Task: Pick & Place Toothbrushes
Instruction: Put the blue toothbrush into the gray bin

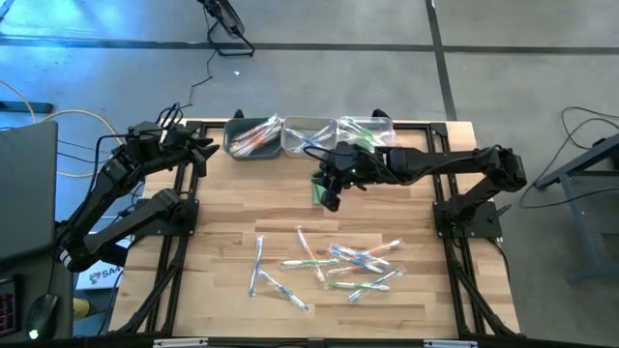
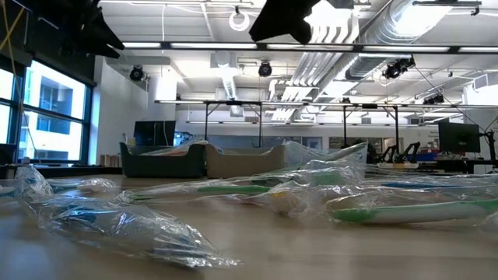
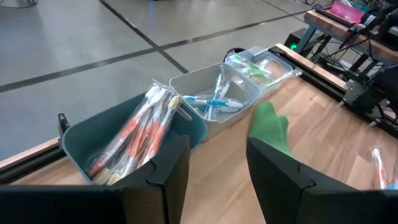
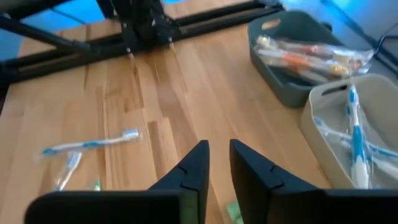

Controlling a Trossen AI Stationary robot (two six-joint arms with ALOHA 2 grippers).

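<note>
Several wrapped toothbrushes (image 1: 329,266) lie loose on the wooden table near its near edge and fill the foreground of the low view (image 2: 257,190). Blue toothbrushes show in the right wrist view. My right gripper (image 1: 329,198) (image 4: 219,144) hangs high over the table's middle, just before the bins. Its fingers stand a narrow gap apart with nothing between them. A green folded piece (image 1: 317,190) (image 3: 270,127) lies under it. My left gripper (image 1: 201,150) (image 3: 217,146) is open and empty beside the dark bin.
Three bins stand along the far edge. The dark grey bin (image 1: 253,137) (image 3: 124,143) holds orange-accented brushes, the pale middle bin (image 1: 308,133) (image 3: 214,99) blue ones, and the clear bin (image 1: 366,129) (image 3: 261,62) green ones. Bare wood lies between the bins and the pile.
</note>
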